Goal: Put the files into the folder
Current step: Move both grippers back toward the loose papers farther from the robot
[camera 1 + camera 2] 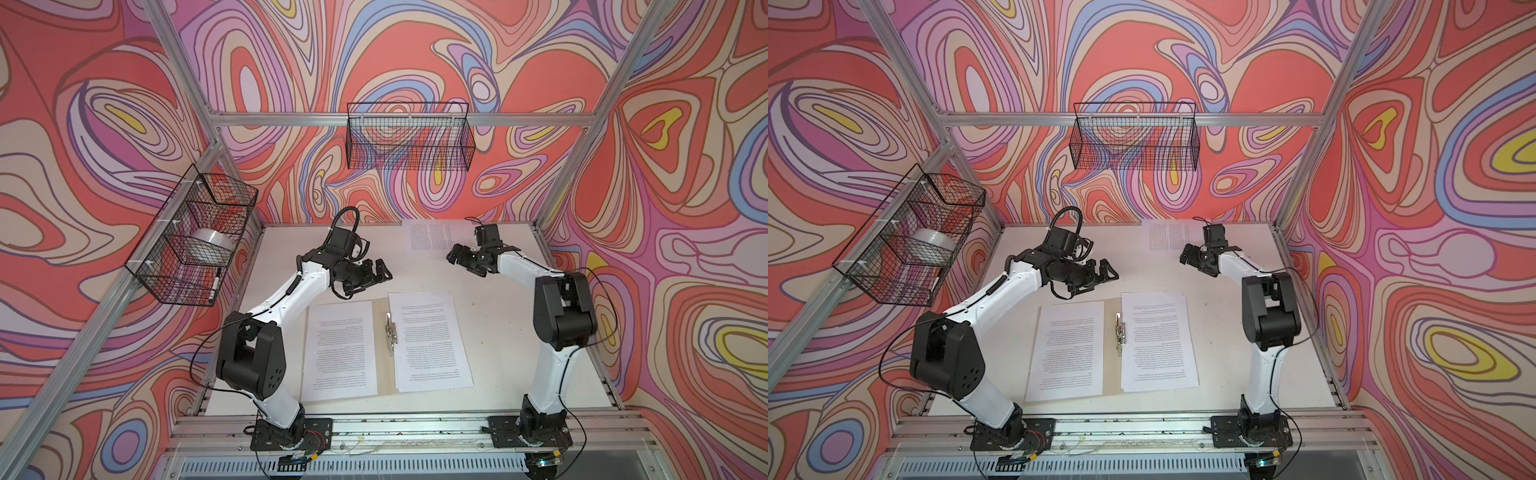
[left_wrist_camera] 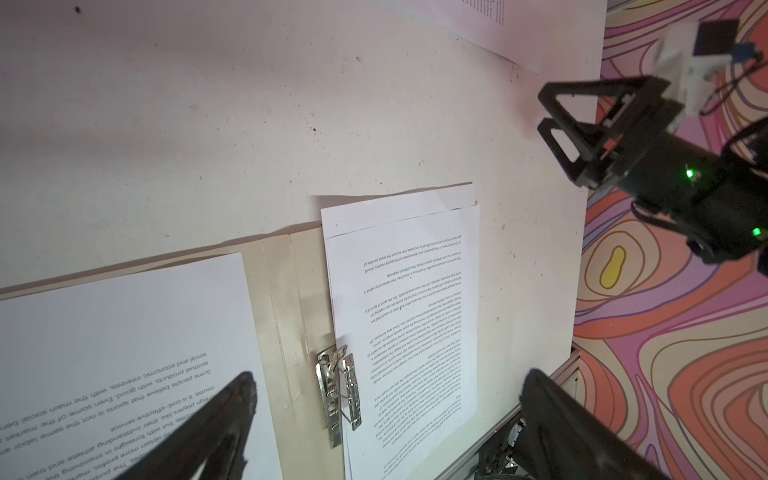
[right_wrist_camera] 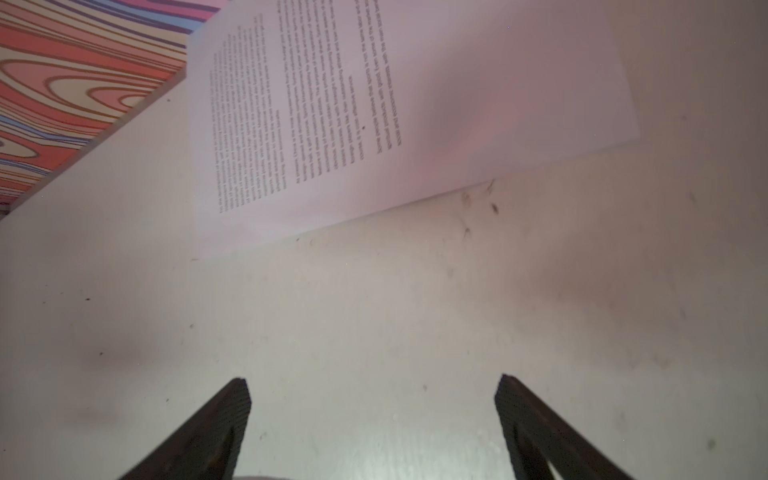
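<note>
White printed paper sheet [image 1: 430, 235] lies flat, so the right gripper [image 1: 454, 256] should slide one edge up softly, then pinch. It and the left gripper [image 1: 383, 272] gape wide, holding nothing. In a top view the sheet sits near the right gripper at eleven o'clock; the tan cardboard folder [image 1: 380, 353] lies at seven o'clock.

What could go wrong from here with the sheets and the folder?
1. The far sheet lies flat at the table's back edge; the open right gripper may slide or crumple it, not lift it.
2. The stack is uneven and overhangs the folder's far edge; closing could crease it.
</note>
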You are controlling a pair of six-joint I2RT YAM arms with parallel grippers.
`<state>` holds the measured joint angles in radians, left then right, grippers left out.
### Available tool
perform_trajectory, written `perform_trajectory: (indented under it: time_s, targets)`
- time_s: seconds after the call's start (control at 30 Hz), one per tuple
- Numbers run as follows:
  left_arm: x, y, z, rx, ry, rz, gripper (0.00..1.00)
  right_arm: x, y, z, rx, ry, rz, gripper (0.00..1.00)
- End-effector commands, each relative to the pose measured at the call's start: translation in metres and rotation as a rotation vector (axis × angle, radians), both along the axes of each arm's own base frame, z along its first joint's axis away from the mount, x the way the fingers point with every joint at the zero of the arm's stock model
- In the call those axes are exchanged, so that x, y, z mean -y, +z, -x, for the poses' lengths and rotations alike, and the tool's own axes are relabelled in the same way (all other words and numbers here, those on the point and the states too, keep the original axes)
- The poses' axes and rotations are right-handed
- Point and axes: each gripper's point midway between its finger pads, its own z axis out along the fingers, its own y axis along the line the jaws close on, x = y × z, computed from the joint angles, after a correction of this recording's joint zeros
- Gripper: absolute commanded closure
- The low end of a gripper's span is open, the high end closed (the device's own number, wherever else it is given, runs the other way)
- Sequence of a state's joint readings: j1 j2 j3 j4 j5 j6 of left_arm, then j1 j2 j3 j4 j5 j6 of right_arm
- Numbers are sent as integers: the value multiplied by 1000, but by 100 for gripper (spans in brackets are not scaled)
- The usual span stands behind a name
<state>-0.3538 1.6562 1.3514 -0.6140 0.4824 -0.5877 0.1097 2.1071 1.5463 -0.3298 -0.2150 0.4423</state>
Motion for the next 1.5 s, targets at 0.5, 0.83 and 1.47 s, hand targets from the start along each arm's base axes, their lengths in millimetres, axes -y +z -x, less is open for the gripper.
perform_trajectory:
  time_s: [0.5, 0.83, 1.47]
  targets:
    - [-5, -7, 28, -56, -6, 3, 0, 30, -73, -76, -142, -51, -59, 5]
    - [-4, 3, 30, -29, -27, 13, 0, 33, -69, -22, -238, -44, -95, 7]
    - [60, 17, 62, 9, -238, 3, 0, 44, 18, 184, -88, -221, -273, 6]
